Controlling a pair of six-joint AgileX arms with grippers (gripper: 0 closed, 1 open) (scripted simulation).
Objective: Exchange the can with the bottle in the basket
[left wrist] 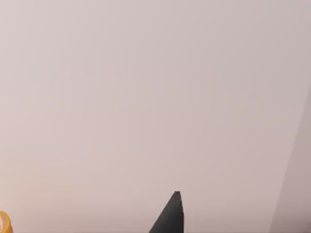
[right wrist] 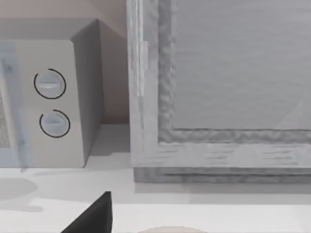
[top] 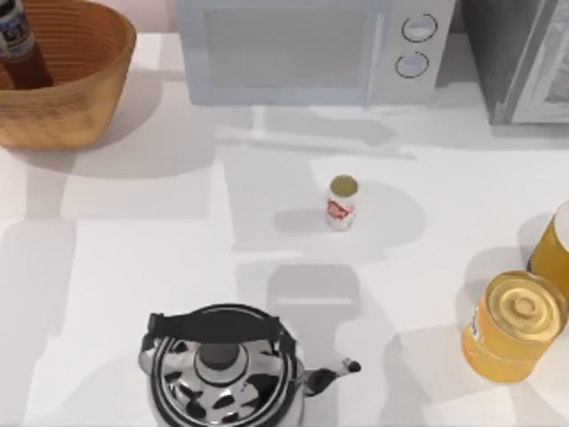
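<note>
The small white can [top: 341, 203] with red markings and a gold top stands upright on the white table, a little right of centre. At the far left corner, the dark reddish-brown bottle [top: 21, 49] with a blue-and-white label leans inside the round wicker basket [top: 80, 98]. In the left wrist view a dark part of my left gripper [left wrist: 170, 218] pokes in against a plain pale surface. In the right wrist view a dark part of my right gripper [right wrist: 95, 216] sits low over the table, facing the back appliances.
A white microwave [top: 302, 49] stands at the back centre, with a grey appliance [top: 524, 58] to its right. A chrome kettle [top: 222, 369] sits at the front edge. A yellow-orange jar [top: 514, 326] stands at the right, another [top: 556, 253] behind it.
</note>
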